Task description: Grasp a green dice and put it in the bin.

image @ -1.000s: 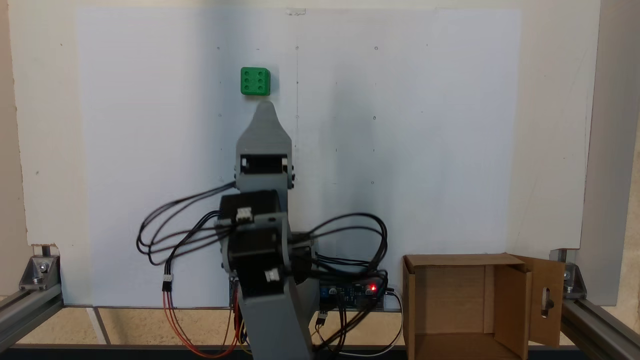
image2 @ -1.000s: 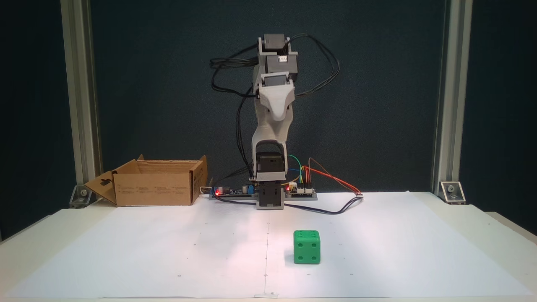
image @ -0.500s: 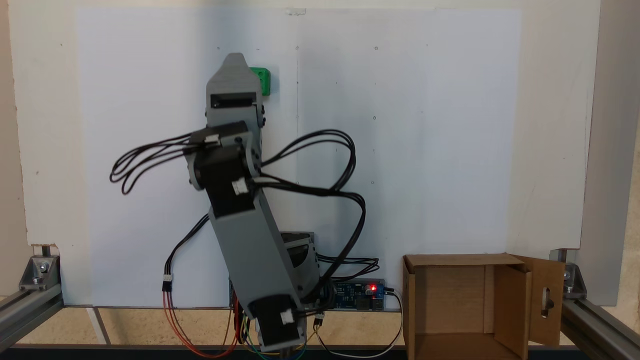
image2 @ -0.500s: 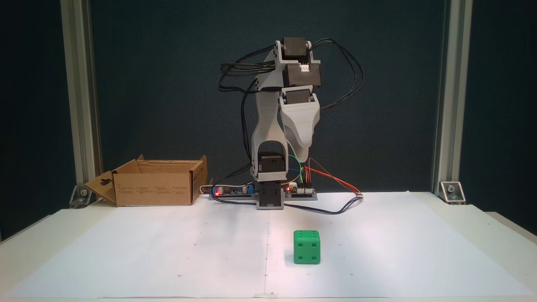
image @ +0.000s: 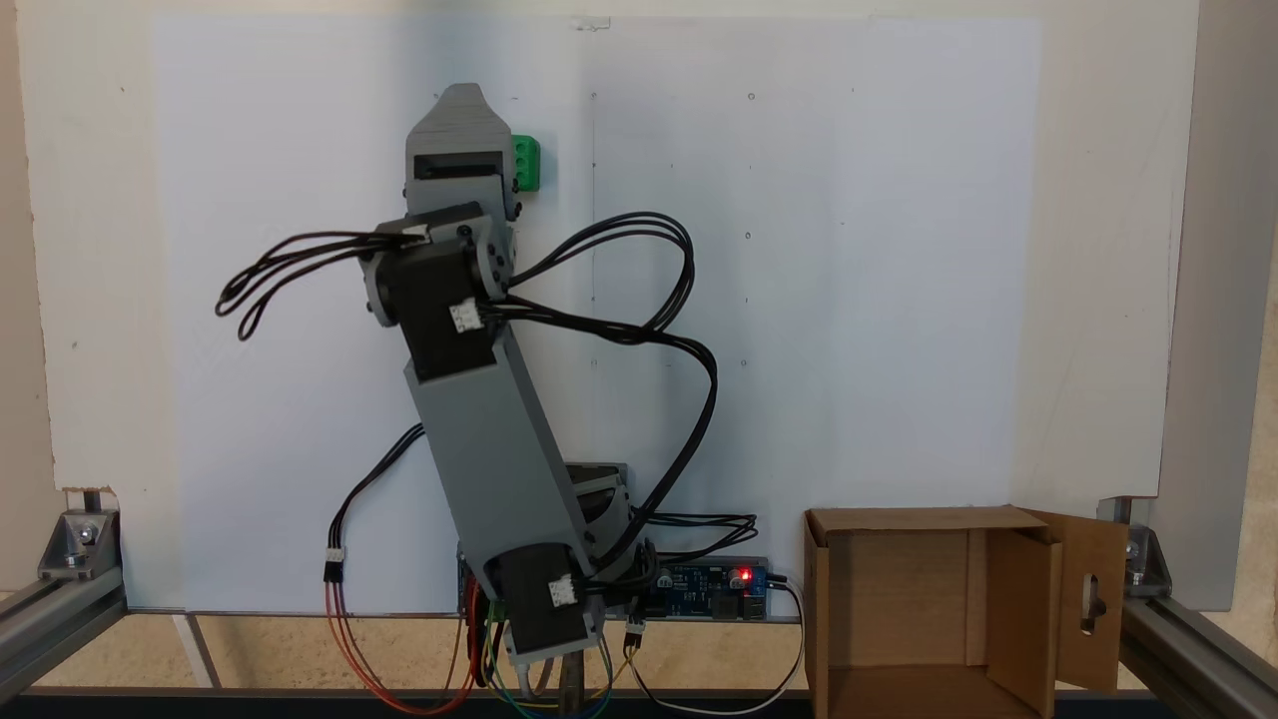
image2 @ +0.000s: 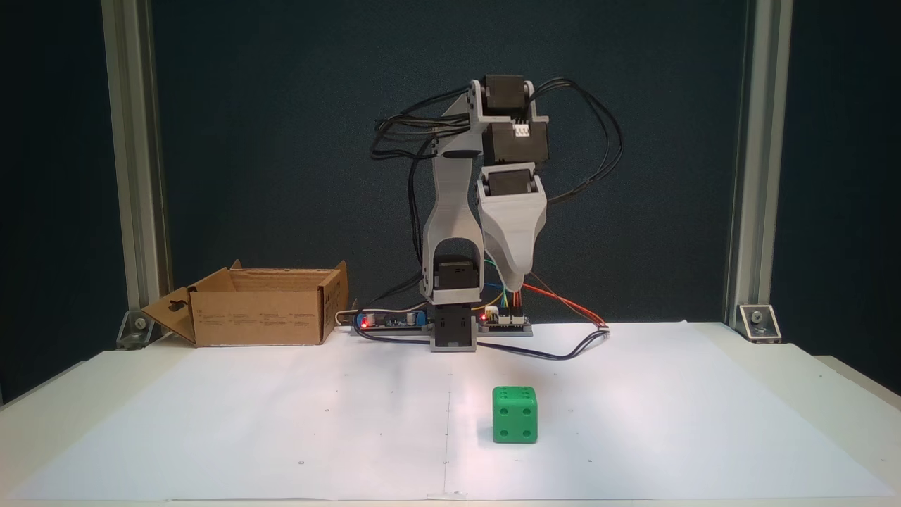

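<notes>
The green dice (image2: 514,415) sits on the white paper, a little right of the centre line, with a four-pip face toward that fixed view. Seen from above, the dice (image: 527,163) is half covered by the grey gripper (image: 460,93). From the front, the gripper (image2: 516,283) points down, hanging well above the dice and behind it. Two tapered tips show, one behind the other, so the jaws are a little apart. The bin (image2: 257,325), a brown cardboard box with open flaps, stands at the back left; from above, the bin (image: 914,517) is at the lower right.
The arm's base (image2: 452,331) and circuit boards (image2: 383,322) with loose cables sit at the back edge of the paper (image2: 281,422). Aluminium frame posts (image2: 134,169) stand at both sides. The bin's slotted flap (image: 1093,604) hangs open.
The arm has swung toward the dice and stretched out. The gripper has come lower and now overlaps the dice from above. The dice and bin have not moved.
</notes>
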